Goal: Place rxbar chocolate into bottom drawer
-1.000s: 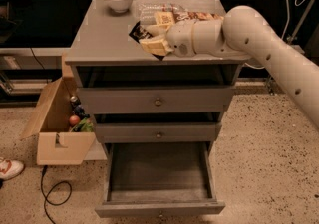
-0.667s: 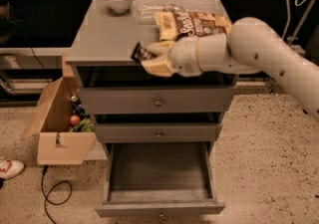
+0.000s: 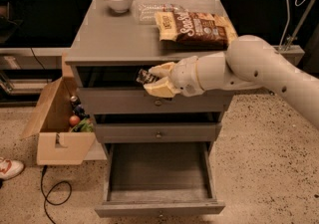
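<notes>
Midair, tool (image 3: 155, 82) pinching rxbar chocolate (image 3: 145, 75), lettering unreadable, above open bottom drawer (image 3: 159, 209).

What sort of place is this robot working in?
Likely a robot test lab, not a home: speckled floor, a cardboard box of items beside the grey drawer cabinet, and the gripper, at top-drawer height, holding the rxbar chocolate.
</notes>
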Controlling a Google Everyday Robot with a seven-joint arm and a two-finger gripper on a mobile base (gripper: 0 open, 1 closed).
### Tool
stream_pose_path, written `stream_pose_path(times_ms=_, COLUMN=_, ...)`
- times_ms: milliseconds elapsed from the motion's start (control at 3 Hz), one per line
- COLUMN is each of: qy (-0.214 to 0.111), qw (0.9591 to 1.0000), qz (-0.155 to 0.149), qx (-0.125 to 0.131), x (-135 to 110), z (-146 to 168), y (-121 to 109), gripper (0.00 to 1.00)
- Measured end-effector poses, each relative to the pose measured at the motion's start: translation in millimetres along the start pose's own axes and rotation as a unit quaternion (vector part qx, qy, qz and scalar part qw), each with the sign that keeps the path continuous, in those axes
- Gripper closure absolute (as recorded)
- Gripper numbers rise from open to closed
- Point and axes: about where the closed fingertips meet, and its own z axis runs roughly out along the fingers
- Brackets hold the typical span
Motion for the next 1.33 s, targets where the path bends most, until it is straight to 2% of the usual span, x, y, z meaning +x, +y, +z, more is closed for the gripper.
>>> stream_pose_path(times_ms=333, qy=-0.002, qw=1.0000, qz=0.007, qx=-0.004, x=9, z=4, y=1, gripper=1.00)
stream_pose_path(times_ms=667, qy=-0.037, qw=0.9985, qz=0.038, qx=0.014, x=76, z=10, y=2, gripper=1.00)
stream_pose_path(times_ms=1000, qy=-0.063, qw=0.9956, qz=0.066, qx=0.019, x=132, z=18, y=1, gripper=1.00)
stream_pose_path(times_ms=1333, qy=-0.091, qw=0.9902, qz=0.106, qx=0.015, x=190, z=32, y=5, gripper=1.00)
